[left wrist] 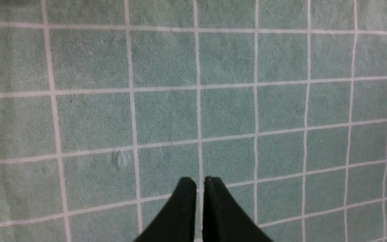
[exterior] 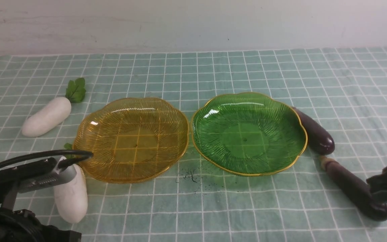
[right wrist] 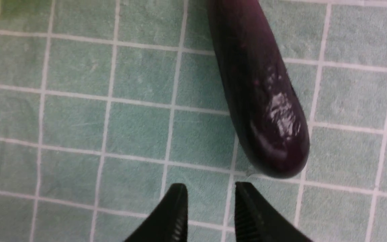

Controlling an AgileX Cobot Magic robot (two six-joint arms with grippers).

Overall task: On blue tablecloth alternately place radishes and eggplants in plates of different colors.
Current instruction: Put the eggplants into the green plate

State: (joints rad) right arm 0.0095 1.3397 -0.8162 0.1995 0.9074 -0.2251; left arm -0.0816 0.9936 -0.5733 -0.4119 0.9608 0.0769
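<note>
Hanging over the blue tablecloth (left wrist: 86,117), the left end effector (left wrist: 200,179) is pressed together, with only cloth under it. The right end effector (right wrist: 210,188) is spread a little, pinching nothing. An eggplant (right wrist: 257,101) lies on the cloth just in front of it, a bit to one side, not touching.

The blue tablecloth (exterior: 213,67) bears an amber plate (exterior: 113,117), a green plate (exterior: 247,134), two radishes (exterior: 47,116) (exterior: 72,198) and two eggplants (exterior: 314,132) (exterior: 351,188).
</note>
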